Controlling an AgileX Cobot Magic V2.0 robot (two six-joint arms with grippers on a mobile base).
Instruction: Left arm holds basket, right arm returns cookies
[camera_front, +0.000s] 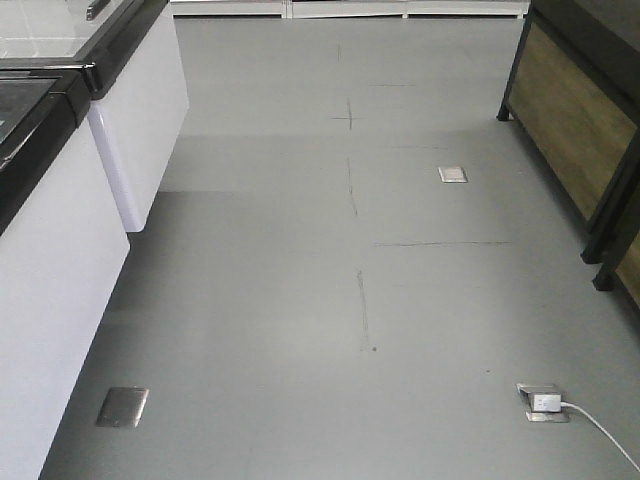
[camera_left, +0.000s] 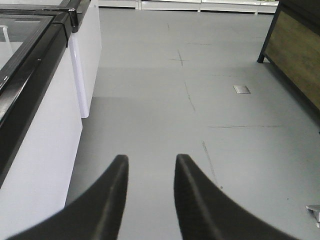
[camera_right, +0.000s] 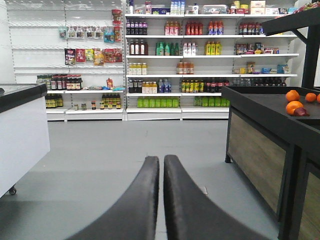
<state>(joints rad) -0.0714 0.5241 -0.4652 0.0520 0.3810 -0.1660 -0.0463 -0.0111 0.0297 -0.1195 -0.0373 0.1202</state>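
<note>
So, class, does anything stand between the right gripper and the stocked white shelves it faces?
Nothing visible does: bare grey floor runs from the right gripper to the white shelves. The black-framed wooden stand sits right, the white cabinet left.

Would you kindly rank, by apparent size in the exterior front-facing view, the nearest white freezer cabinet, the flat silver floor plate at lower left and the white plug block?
1. Nearest white freezer cabinet, clearly largest.
2. Flat silver floor plate.
3. White plug block, smallest; it sits about as near as the plate.
</note>
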